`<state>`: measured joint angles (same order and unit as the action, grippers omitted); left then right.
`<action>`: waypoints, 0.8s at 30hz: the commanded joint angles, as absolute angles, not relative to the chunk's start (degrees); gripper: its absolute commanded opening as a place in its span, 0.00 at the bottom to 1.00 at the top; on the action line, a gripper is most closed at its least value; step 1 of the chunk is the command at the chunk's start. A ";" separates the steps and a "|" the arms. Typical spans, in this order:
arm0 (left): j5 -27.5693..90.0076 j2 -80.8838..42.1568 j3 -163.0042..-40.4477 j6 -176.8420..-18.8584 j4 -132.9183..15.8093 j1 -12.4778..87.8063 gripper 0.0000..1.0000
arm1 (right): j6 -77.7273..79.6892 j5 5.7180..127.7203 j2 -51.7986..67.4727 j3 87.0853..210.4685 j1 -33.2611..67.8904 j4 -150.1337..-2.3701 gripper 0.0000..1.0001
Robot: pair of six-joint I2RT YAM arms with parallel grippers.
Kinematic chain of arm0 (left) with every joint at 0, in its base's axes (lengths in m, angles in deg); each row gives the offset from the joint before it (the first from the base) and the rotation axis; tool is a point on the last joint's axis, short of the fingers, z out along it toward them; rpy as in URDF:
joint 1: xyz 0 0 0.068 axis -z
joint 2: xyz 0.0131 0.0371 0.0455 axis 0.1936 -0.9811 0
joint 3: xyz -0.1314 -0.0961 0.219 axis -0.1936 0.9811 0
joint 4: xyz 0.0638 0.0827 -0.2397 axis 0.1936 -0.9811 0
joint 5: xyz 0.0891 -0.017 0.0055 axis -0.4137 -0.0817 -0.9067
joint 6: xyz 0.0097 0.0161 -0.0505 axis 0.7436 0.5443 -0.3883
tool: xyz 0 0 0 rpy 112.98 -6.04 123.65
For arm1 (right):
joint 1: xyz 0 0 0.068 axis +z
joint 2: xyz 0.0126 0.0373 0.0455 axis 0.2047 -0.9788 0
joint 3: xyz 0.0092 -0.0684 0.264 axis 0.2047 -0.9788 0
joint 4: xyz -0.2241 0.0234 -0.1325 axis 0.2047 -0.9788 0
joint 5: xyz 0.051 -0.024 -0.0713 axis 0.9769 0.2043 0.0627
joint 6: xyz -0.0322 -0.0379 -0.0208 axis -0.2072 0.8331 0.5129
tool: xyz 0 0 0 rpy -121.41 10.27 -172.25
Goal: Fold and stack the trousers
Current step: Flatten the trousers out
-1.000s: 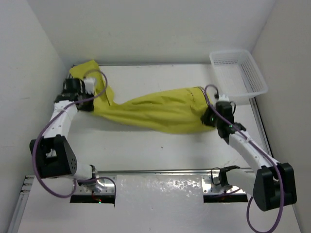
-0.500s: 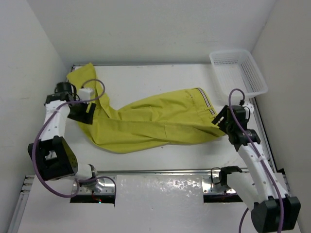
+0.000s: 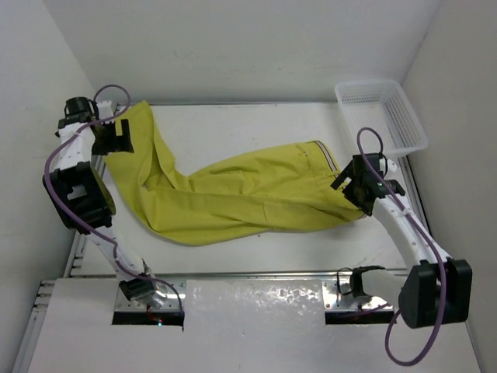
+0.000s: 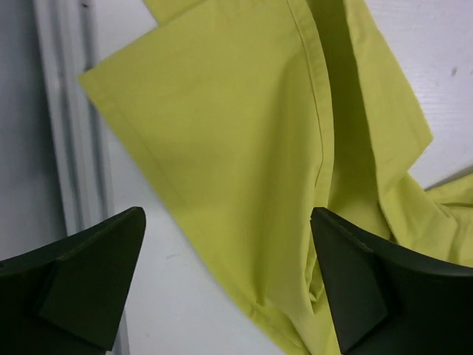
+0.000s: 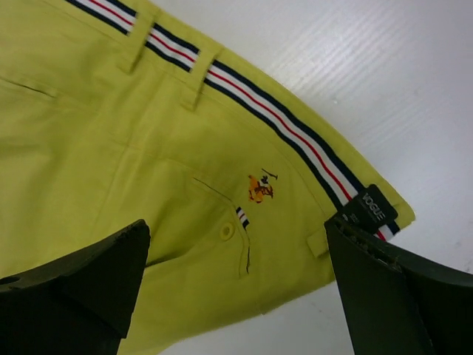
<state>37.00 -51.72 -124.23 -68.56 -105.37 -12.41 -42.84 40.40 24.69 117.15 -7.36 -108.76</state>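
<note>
The mustard yellow-green trousers (image 3: 248,194) lie spread flat on the white table, waistband to the right, legs running left and then bending up to the far left corner. My left gripper (image 3: 113,140) hovers over the leg ends; in the left wrist view the left gripper (image 4: 229,288) is open above the trousers' (image 4: 244,148) hem, holding nothing. My right gripper (image 3: 356,186) hangs over the waistband corner. From the right wrist the right gripper (image 5: 236,296) is open above the trousers' (image 5: 148,148) back pocket and striped waistband (image 5: 295,133).
A white mesh basket (image 3: 382,115) stands at the back right corner. White walls close in the table (image 3: 248,132) on three sides. A metal rail (image 3: 256,273) runs along the near edge, and another rail (image 4: 66,111) runs beside the leg hem.
Both grippers opened and let go of the trousers, which dropped from a stretched bundle to lie flat. The left arm swung back and to the left; the right gripper stayed by the waistband.
</note>
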 commanded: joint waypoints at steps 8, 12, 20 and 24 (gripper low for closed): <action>41.86 -60.76 -131.77 -67.82 -103.55 -5.98 1.00 | -43.98 40.80 18.36 116.56 -9.79 -103.86 0.99; 40.89 -63.57 -130.02 -66.94 -103.81 -4.66 1.00 | -43.36 44.39 15.54 115.34 -10.93 -101.94 0.99; 38.16 -66.21 -125.01 -66.40 -101.70 -2.81 0.70 | -43.01 46.25 11.75 112.17 -10.93 -98.95 0.78; 38.34 -67.18 -124.74 -67.55 -102.49 -2.98 0.10 | -42.39 46.07 12.10 110.24 -11.02 -98.24 0.45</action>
<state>38.20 -67.35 -124.86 -67.27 -103.55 -3.16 -42.88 45.91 11.75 111.27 -10.66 -99.73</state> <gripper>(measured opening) 0.158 0.530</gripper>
